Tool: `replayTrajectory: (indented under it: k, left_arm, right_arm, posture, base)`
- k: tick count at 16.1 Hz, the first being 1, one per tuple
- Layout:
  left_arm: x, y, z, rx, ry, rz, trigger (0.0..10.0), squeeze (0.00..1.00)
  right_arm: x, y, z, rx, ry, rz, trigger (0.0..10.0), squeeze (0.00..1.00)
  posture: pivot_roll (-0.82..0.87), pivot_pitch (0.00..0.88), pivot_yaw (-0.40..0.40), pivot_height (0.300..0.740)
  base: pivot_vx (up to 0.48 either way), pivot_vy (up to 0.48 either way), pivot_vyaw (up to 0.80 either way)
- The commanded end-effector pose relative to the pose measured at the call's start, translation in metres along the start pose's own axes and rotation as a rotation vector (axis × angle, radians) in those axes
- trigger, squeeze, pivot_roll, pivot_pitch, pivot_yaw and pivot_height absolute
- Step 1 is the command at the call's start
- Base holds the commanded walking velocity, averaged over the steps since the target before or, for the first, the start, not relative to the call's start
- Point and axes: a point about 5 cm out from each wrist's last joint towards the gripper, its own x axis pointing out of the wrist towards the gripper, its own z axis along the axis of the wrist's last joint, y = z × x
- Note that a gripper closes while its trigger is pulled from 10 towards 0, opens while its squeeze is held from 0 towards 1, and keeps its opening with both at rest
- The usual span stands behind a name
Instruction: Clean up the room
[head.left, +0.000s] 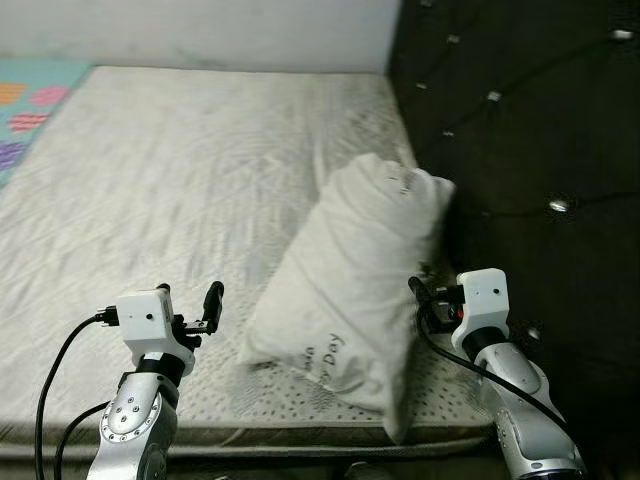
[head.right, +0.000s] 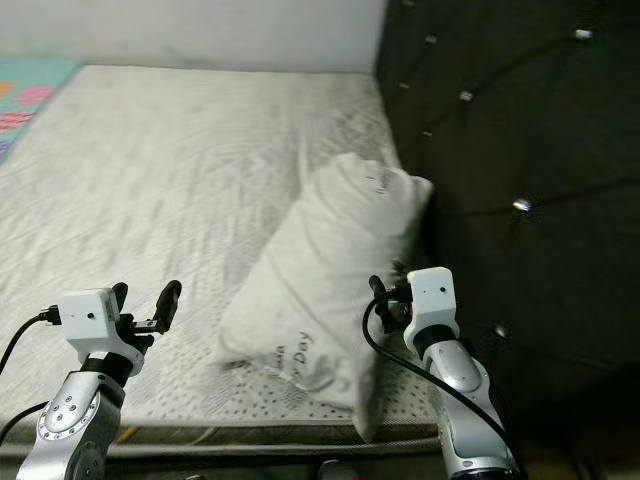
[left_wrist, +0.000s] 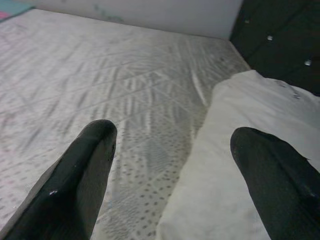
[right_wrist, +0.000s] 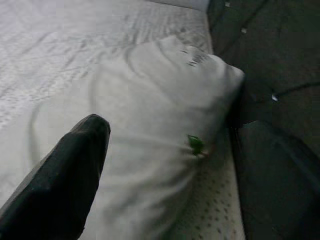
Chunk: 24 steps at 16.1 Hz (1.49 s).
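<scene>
**Both tools low at bed edge, pillow between them**

With fingers spread and nothing held, the left tool (head.left: 190, 305) sits lower left of the head view, over the near edge of the mattress (head.left: 180, 180). Its wrist view shows both black fingers (left_wrist: 75, 175) wide apart, patterned mattress cover between them, pillow edge by the one finger.

Right tool (head.left: 420, 297) is lower right, beside the pillow's near right side. Its wrist view shows one finger (right_wrist: 65, 175) over the pillow and the other against the dark headboard side, so spread too, gripping nothing. Can't tell if it touches the pillow.

White pillow (head.left: 355, 280) lies at a slant on the right side of the bed, upper end leaning on the dark tufted headboard (head.left: 530, 150), lower end near the bed's front edge, between the two tools. Printed text near its lower end, small green mark (right_wrist: 195, 144) on it in the right wrist view.

Colourful mat (head.left: 30, 100) at upper left, past the mattress. White wall (head.left: 200, 30) along the top.
</scene>
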Motion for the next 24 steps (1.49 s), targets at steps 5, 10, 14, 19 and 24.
replayTrajectory:
  k: [5, 10, 14, 19, 24]
  left_arm:
    - [-0.001, 0.001, -0.003, 0.005, 0.021, 0.004, 10.0, 0.00]
    - [-0.001, 0.001, -0.004, 0.007, 0.026, 0.003, 10.0, 0.00]
    - [-0.001, 0.000, -0.004, 0.008, 0.027, 0.002, 10.0, 0.00]
    - [-0.001, 0.001, -0.004, 0.015, 0.019, 0.020, 10.0, 0.00]
    - [-0.004, 0.016, -0.001, 0.009, -0.007, 0.116, 10.0, 0.00]
  right_arm:
    - [0.000, -0.001, 0.002, -0.004, -0.008, -0.001, 10.0, 0.00]
    - [-0.001, 0.000, 0.000, -0.003, -0.003, 0.006, 10.0, 0.00]
    - [-0.001, 0.001, 0.000, -0.007, -0.002, 0.011, 10.0, 0.00]
    - [0.002, 0.001, 0.000, -0.019, -0.004, 0.026, 10.0, 0.00]
    - [0.006, -0.004, 0.001, -0.030, -0.006, 0.024, 10.0, 0.00]
  posture:
    - [-0.14, 0.127, -0.022, 0.719]
    - [-0.14, 0.127, -0.021, 0.676]
    - [-0.14, 0.123, -0.021, 0.626]
    - [-0.14, 0.114, -0.027, 0.591]
    - [-0.14, 0.116, -0.027, 0.591]
  base:
    - [0.000, 0.000, 0.00]
    - [0.000, 0.000, 0.00]
    - [0.000, 0.000, 0.00]
    - [0.000, 0.000, 0.00]
    - [0.000, 0.000, 0.00]
